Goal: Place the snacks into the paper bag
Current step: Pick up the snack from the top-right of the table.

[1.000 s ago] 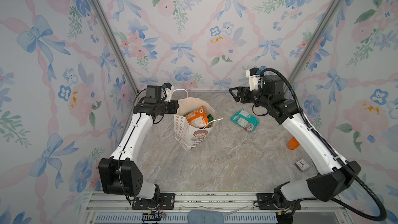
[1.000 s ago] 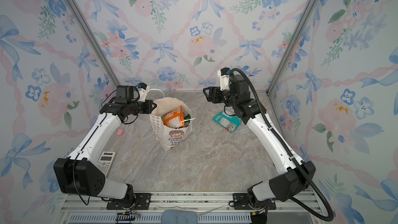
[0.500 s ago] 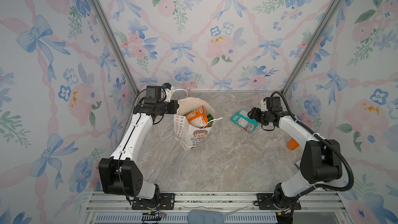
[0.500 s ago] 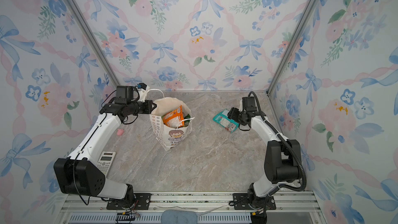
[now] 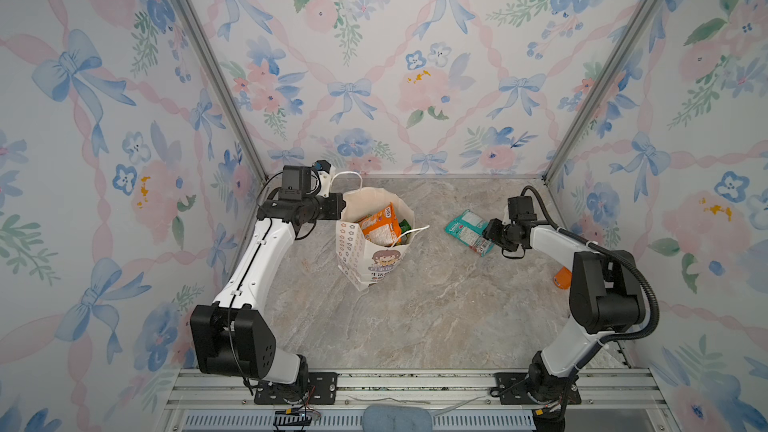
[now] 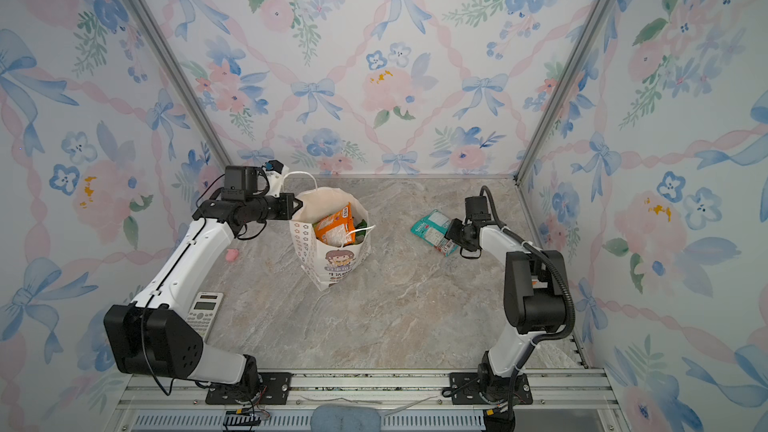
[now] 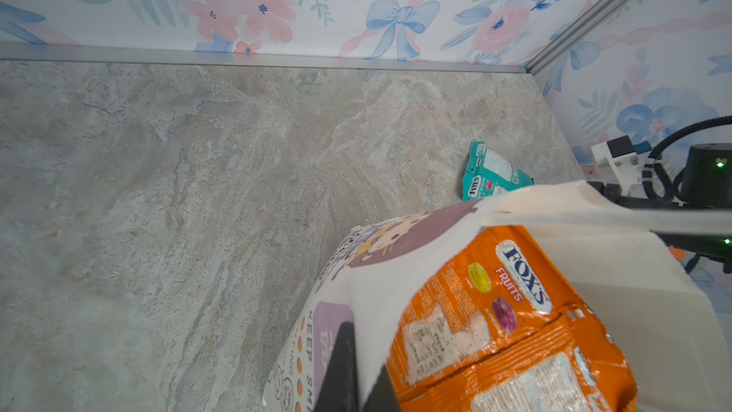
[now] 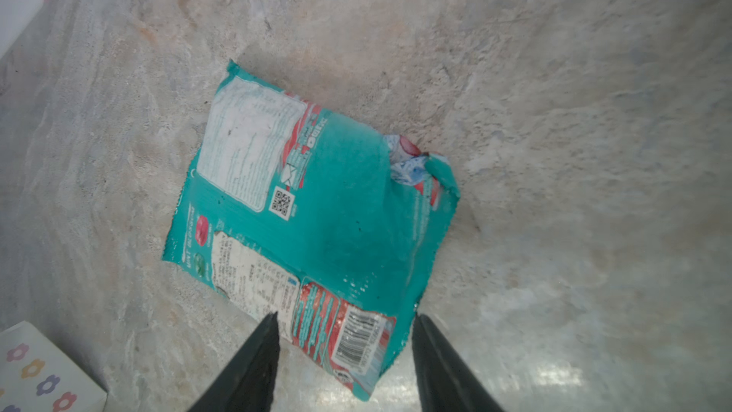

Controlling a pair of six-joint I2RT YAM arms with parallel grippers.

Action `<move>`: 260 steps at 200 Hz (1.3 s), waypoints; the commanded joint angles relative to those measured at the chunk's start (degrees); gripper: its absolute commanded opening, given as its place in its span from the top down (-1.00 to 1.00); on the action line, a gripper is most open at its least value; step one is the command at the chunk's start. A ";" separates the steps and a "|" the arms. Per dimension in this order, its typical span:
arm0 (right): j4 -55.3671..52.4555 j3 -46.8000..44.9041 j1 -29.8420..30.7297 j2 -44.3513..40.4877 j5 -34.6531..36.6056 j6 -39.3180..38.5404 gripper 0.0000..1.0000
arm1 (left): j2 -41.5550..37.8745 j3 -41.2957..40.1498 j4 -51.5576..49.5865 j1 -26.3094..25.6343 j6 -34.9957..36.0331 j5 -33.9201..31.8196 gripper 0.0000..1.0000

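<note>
Clenching paper bag [image 6: 308,252] rim, left hand [image 6: 296,204], wrist view alone shows right hand [image 8: 344,317] spread astride teal pouch [image 8: 336,212]

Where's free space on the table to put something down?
The widest bare patch of table lies between the bag and the front rail. A narrower one runs between bag and teal pouch. Crowded: the right tool at the pouch, bottle at the right edge, calculator and pink object beside the left arm.
</note>
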 commanded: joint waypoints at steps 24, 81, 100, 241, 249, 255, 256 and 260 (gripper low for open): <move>2.52 -0.21 -0.48 4.32 1.61 1.22 -0.10 | -0.43 -1.22 -0.82 0.11 0.61 1.55 1.00; 4.54 0.52 -0.48 6.82 -0.06 2.23 0.43 | -0.36 -1.22 -0.82 0.16 0.64 1.45 1.00; 4.87 0.57 -0.49 7.03 -0.88 2.14 0.76 | -0.38 -1.22 -0.82 0.20 0.63 1.54 1.00; -0.38 7.69 9.21 -13.54 0.10 -0.11 1.00 | -0.29 -1.22 -0.83 0.24 0.47 1.74 1.00; -0.97 9.04 10.19 -14.76 0.68 -0.53 1.00 | -0.33 -1.21 -0.82 0.25 0.53 1.78 1.00; -1.31 9.85 10.99 -15.60 0.95 -0.78 1.00 | -0.32 -1.22 -0.82 0.25 0.54 1.77 1.00; -1.35 10.03 11.15 -15.74 1.02 -0.80 1.00 | -0.40 -1.27 -0.82 0.25 0.55 1.79 1.00; -1.53 10.65 11.65 -16.18 1.23 -1.06 1.00 | -0.38 -1.31 -0.86 0.25 0.54 1.87 1.00</move>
